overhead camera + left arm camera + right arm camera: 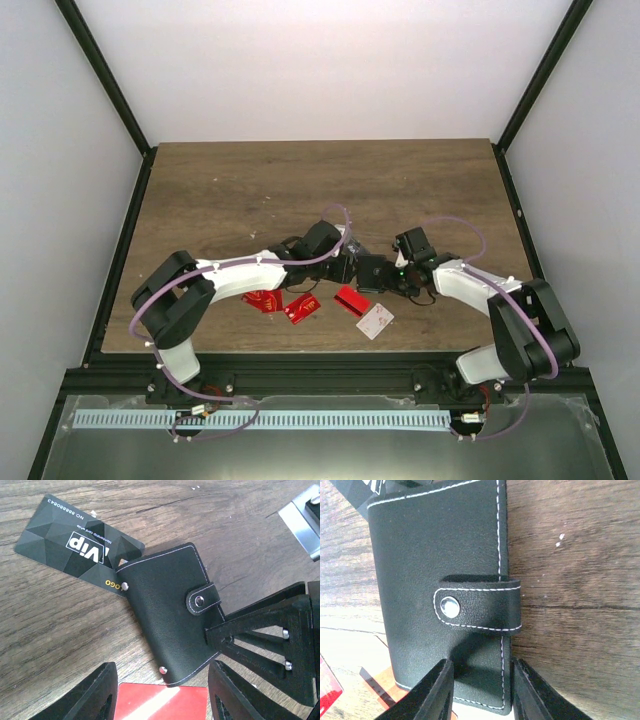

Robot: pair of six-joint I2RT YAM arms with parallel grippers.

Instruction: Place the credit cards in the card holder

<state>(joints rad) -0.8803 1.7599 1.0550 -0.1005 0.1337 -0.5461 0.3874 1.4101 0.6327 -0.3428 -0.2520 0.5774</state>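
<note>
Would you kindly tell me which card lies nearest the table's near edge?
The white card, beside the red cards; the only pale one, lowest in the top view.

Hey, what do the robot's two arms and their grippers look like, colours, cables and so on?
The left arm and right arm match: white shells between bulky black joints, with a thin lilac cable looping along each. The left gripper and right gripper have matte black plastic fingers built with open triangular struts.

Right claw (482,687), grey card (70,542) hem card holder (167,615); far table (320,180) free.
</note>
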